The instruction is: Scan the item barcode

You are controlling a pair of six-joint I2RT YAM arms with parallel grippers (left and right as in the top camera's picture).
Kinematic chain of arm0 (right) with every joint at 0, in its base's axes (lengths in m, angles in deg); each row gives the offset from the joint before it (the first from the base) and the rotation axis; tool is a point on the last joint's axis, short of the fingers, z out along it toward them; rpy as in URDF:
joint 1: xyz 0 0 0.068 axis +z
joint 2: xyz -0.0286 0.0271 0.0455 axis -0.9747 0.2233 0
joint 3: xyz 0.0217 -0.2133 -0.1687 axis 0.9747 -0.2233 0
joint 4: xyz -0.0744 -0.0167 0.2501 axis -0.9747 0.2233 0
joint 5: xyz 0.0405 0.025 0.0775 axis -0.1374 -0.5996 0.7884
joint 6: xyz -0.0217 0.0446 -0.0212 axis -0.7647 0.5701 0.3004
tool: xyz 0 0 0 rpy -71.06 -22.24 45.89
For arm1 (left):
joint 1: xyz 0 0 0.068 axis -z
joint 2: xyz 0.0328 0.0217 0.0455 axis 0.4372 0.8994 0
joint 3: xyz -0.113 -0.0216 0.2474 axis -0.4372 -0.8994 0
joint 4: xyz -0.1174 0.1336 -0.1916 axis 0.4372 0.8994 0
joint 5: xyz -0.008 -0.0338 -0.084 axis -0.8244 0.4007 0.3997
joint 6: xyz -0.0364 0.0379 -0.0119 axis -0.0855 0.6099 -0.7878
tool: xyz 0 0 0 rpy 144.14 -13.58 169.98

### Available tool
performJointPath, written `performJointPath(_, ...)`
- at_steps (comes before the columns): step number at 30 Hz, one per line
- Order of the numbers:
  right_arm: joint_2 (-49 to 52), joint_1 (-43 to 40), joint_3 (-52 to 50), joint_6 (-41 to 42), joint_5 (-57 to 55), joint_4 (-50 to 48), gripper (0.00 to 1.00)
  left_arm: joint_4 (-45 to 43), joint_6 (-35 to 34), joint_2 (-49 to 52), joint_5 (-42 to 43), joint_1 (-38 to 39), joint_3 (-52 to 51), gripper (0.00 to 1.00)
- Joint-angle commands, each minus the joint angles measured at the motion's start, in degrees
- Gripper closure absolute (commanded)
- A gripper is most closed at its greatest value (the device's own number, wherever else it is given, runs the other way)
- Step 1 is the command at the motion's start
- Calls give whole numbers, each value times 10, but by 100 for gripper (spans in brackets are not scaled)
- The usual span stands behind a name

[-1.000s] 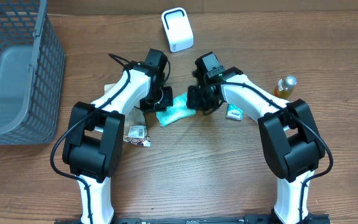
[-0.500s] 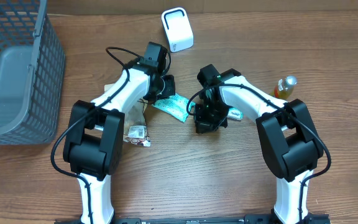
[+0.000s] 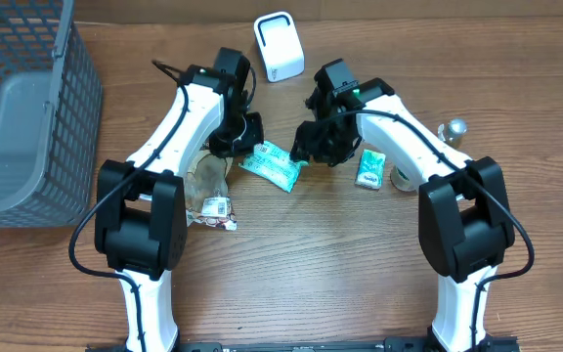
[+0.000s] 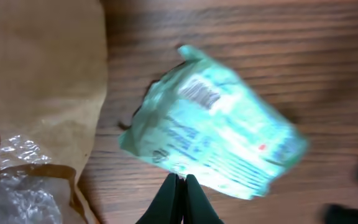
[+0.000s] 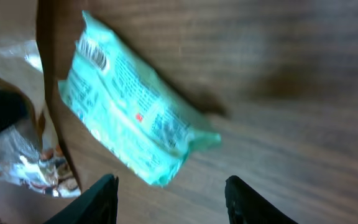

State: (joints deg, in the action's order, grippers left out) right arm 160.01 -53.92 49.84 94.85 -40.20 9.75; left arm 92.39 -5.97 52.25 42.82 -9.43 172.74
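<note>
The mint-green plastic packet (image 3: 274, 164) is on the middle of the wooden table (image 3: 291, 264), with its printed barcode (image 4: 199, 94) facing up. The left claw (image 4: 180, 185) is shut and holds nothing, at 10 o'clock from the packet in the overhead view. The right claw (image 5: 171, 186) stands wide and holds nothing, just at the packet's 3 o'clock. The white box-shaped scanner (image 3: 279, 46) stands at 12 o'clock, well apart. A brown paper bag (image 4: 42, 81) lies at the packet's 9 o'clock.

R gripper (image 5: 171, 190) has let go the teal packet (image 4: 216, 140) & opened; now neither gripper holds it.
</note>
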Motion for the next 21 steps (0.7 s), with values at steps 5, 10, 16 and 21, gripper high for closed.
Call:
performJointPath(5,-6,-31,3,-8,1,-30,47,-56,-4,0,-22,0,-77,96)
performJointPath(10,-6,-45,3,-9,10,-34,48,-79,-4,0,-21,2,-91,96)
performJointPath(16,-6,-48,3,-13,23,-34,49,-63,-4,0,3,-4,-75,96)
performJointPath(21,-6,-48,3,-13,23,-34,49,-49,-4,0,27,-13,-47,96)
